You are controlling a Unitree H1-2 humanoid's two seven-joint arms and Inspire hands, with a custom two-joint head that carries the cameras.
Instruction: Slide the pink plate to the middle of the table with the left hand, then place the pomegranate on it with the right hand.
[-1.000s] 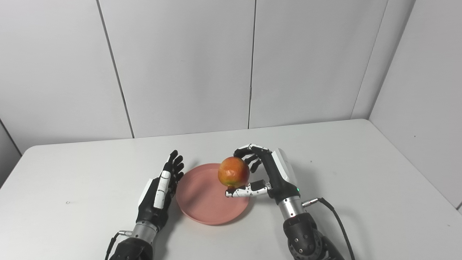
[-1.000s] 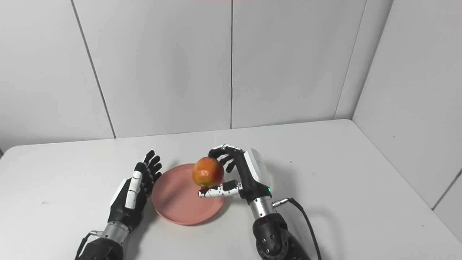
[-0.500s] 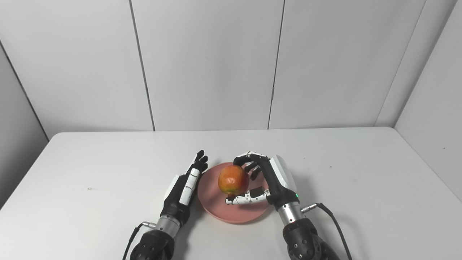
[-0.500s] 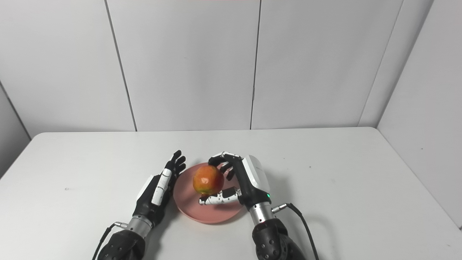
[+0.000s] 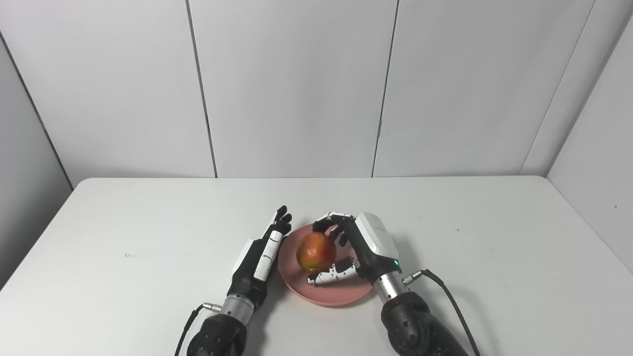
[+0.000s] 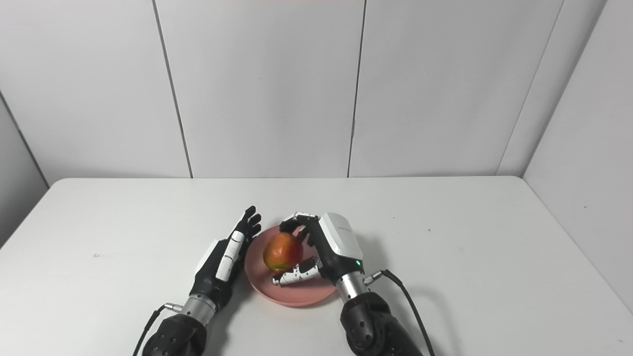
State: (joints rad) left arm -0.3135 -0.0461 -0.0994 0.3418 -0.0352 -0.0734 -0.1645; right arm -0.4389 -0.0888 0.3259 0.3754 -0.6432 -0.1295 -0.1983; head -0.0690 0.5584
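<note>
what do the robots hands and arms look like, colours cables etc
Both hands are black with white plates. The left hand has white strips along its back; the right hand has a large white shell and a small green light. Silver wrist cuffs, black forearms, and a black cable plugged in at each wrist.

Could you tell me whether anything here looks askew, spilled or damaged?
Nothing stands out. The pink plate lies flat on the table, the pomegranate looks whole in the right hand, and the left hand rests open beside the plate.

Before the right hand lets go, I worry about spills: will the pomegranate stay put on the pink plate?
The pomegranate looks round and smooth, so it may roll. The pink plate has a raised rim that should probably stop it.
</note>
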